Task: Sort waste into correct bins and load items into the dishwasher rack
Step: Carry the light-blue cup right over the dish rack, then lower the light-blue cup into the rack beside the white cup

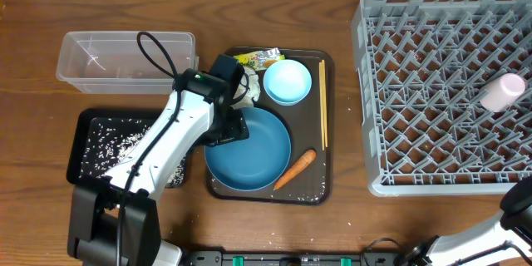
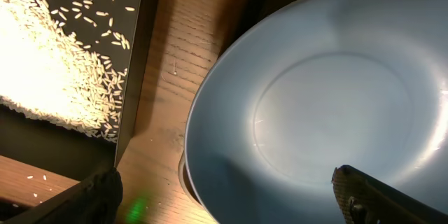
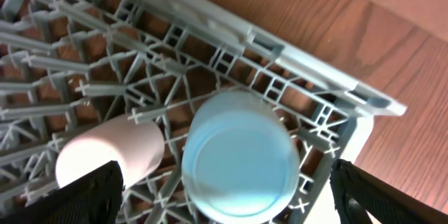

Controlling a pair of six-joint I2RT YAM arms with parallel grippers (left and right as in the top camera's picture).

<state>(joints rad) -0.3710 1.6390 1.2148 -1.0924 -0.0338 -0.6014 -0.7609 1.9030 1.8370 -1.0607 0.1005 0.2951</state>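
Observation:
The large dark blue bowl (image 1: 249, 150) sits on the brown tray (image 1: 326, 133), with a carrot (image 1: 294, 169) at its right, chopsticks (image 1: 322, 104), a small light blue bowl (image 1: 288, 81) and a snack wrapper (image 1: 258, 58). My left gripper (image 2: 234, 199) is open, its fingers (image 2: 378, 196) straddling the big bowl's (image 2: 315, 112) left rim. Rice (image 1: 112, 145) lies in the black tray (image 1: 83, 125). In the right wrist view a light blue cup (image 3: 241, 157) stands upside down in the grey rack (image 3: 294, 63) beside a white cup (image 3: 105, 154). My right gripper (image 3: 238, 203) is open above it, fingers apart from it.
A clear plastic tub (image 1: 125, 62) stands behind the black tray. The rack (image 1: 440, 91) fills the right side, the white cup (image 1: 503, 91) lying near its right edge. Loose rice grains are scattered on the brown tray and the wood.

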